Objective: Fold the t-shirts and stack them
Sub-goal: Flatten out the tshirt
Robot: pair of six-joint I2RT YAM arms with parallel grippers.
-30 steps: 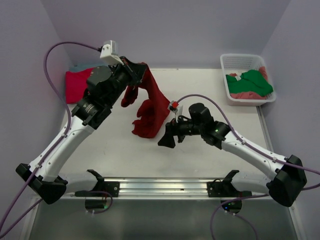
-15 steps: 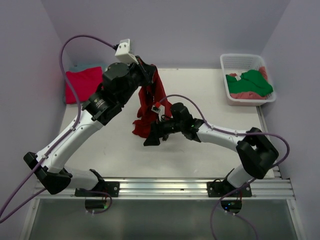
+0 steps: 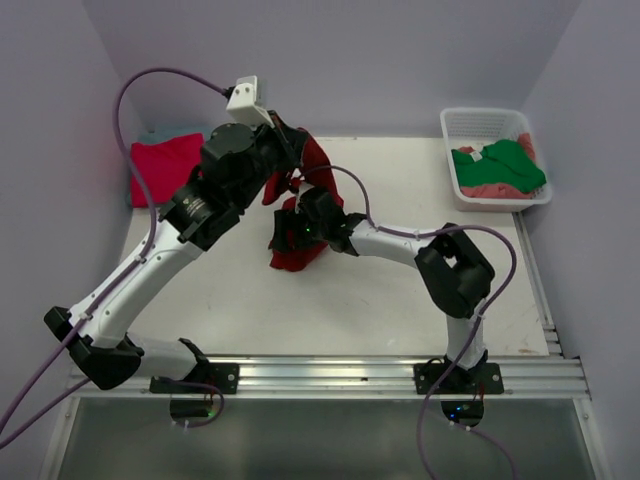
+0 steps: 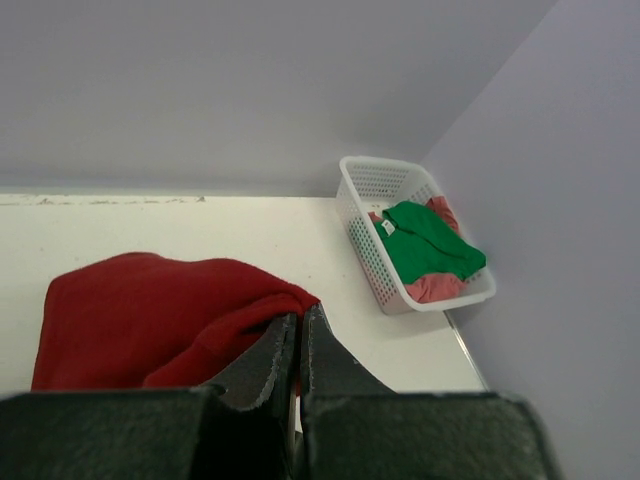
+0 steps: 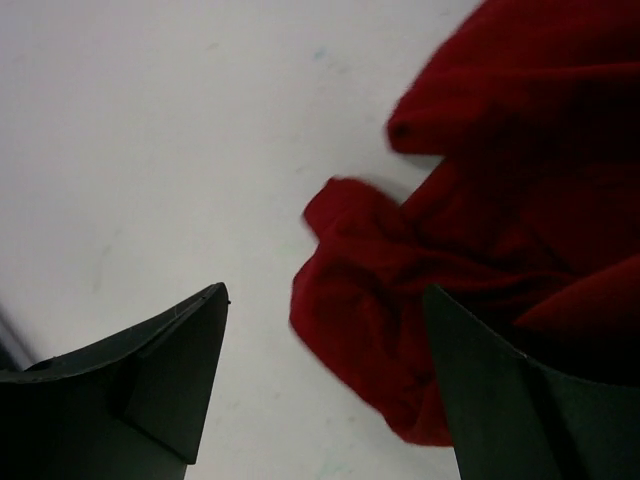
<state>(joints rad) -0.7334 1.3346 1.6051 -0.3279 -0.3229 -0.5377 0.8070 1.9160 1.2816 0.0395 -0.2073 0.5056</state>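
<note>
Aloft, dark red t-shirt [image 3: 293, 256] pinched tight in left jaws, its lower folds between the wide-apart right jaws.

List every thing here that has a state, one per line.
dark red t-shirt: unfolded, top pinched and lifted, lower end bunched on the table.
left gripper: shut on the dark red t-shirt.
right gripper: open, jaws at the shirt's lower bunch, gripping nothing.
magenta-pink t-shirt: folded flat, far left.
basket: upright, far right corner.
green t-shirt: crumpled in the basket, on top.
salmon-pink t-shirt: crumpled under the green one.
</note>
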